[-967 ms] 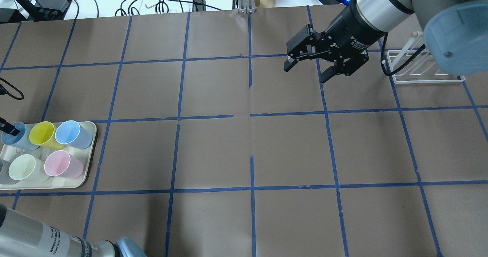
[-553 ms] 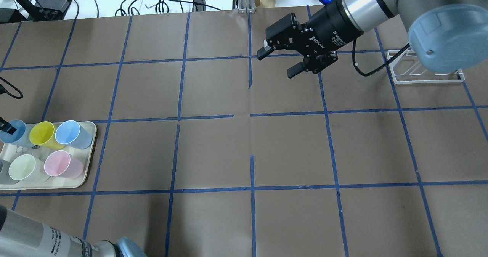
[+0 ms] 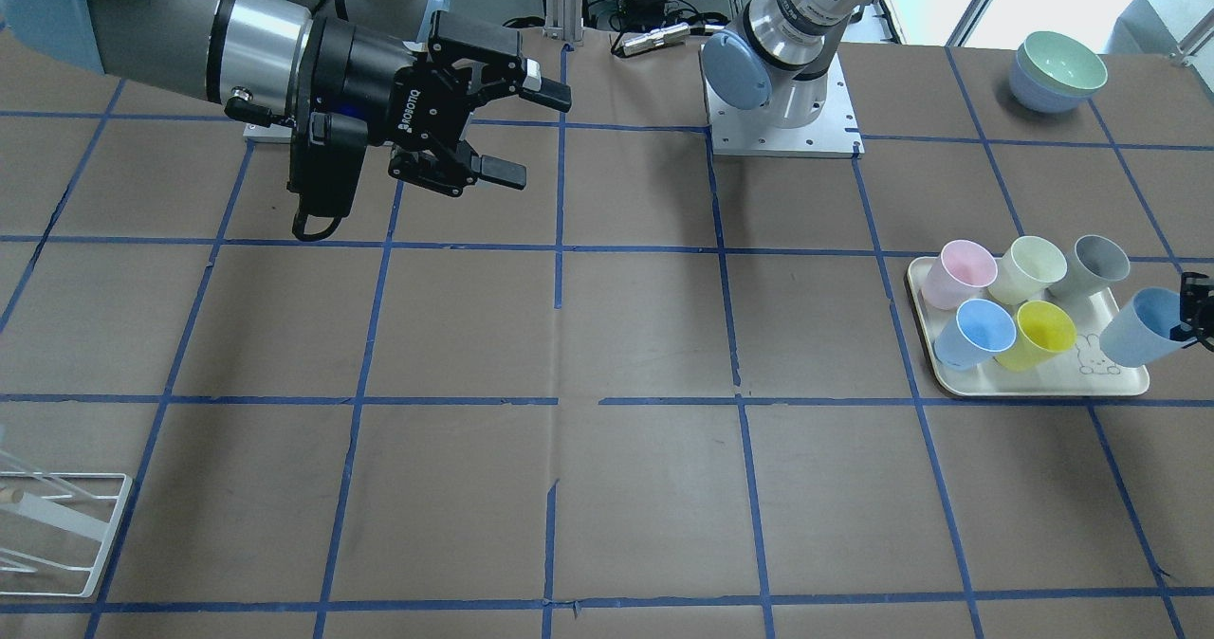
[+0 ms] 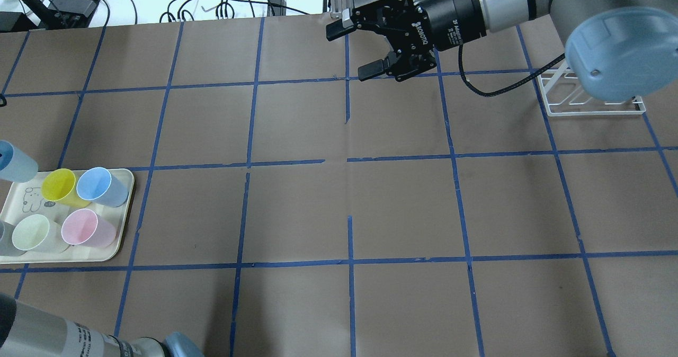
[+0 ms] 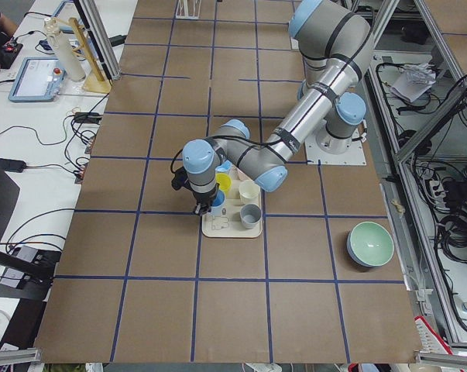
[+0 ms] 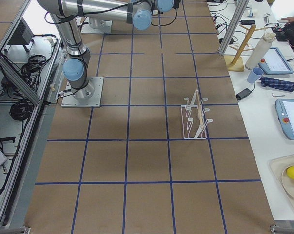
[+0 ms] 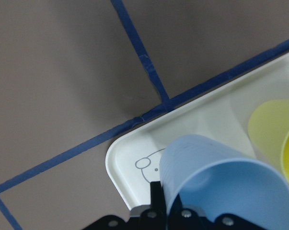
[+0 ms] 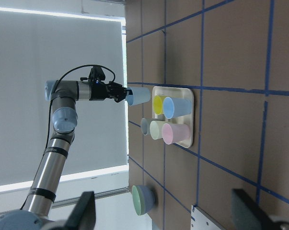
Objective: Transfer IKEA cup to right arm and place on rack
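My left gripper (image 3: 1197, 317) is shut on the rim of the IKEA cup (image 3: 1143, 327), a pale blue tumbler. It holds the cup tilted, clear of the outer end of the cream tray (image 3: 1034, 388). The cup shows at the overhead view's left edge (image 4: 13, 161) and fills the left wrist view (image 7: 225, 187). My right gripper (image 4: 349, 51) is open and empty, high over the table's far middle, pointing toward the left arm. The white wire rack (image 4: 588, 103) stands at the far right, partly behind my right arm's elbow.
The tray (image 4: 122, 230) holds a second blue cup (image 4: 100, 186), a yellow cup (image 4: 57, 185), a pink cup (image 4: 85, 228), a pale green cup (image 4: 34, 232) and a grey cup (image 3: 1091, 264). Stacked bowls (image 3: 1057, 70) sit beside the left arm's base.
The left gripper has lifted the blue cup off the tray. The right gripper has swung left, away from the rack, still open.
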Controlling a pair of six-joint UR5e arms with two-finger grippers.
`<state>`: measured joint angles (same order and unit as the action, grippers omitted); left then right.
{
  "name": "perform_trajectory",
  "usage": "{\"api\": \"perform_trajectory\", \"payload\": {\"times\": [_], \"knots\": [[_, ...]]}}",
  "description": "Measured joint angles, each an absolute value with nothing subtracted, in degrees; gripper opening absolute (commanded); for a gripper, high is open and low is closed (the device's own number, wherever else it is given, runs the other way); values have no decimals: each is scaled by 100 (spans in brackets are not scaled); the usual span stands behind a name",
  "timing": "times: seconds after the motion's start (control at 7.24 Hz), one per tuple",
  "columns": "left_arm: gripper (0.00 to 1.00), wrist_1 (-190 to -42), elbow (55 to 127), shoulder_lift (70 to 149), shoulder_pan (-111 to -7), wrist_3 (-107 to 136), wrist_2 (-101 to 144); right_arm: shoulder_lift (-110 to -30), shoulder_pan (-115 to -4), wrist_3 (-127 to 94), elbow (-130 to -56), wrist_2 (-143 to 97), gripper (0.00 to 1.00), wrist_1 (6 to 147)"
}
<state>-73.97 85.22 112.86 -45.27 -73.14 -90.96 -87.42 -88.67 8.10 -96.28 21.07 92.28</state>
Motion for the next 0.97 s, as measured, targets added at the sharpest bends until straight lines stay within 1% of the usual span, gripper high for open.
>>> {"api": "perform_trajectory", "payload": {"times": [0.14, 0.41, 0.69, 0.97], "knots": [[9, -7997, 8301, 11123, -4650, -7167, -8896, -8751, -8854, 897, -9812, 1733, 100, 9213], [9, -9399, 8189, 10771, -4740, -6756, -7955, -8757, -8851, 880, -10128, 1009, 100, 9203], [9, -11259, 8286, 10597, -4798, -6486, -6626, -8745, -8853, 710, -10198, 789, 100, 9197], [9, -12587, 8509, 10557, -5246, -6403, -5568, -8721, -8852, 683, -10226, 788, 100, 9199]]}}
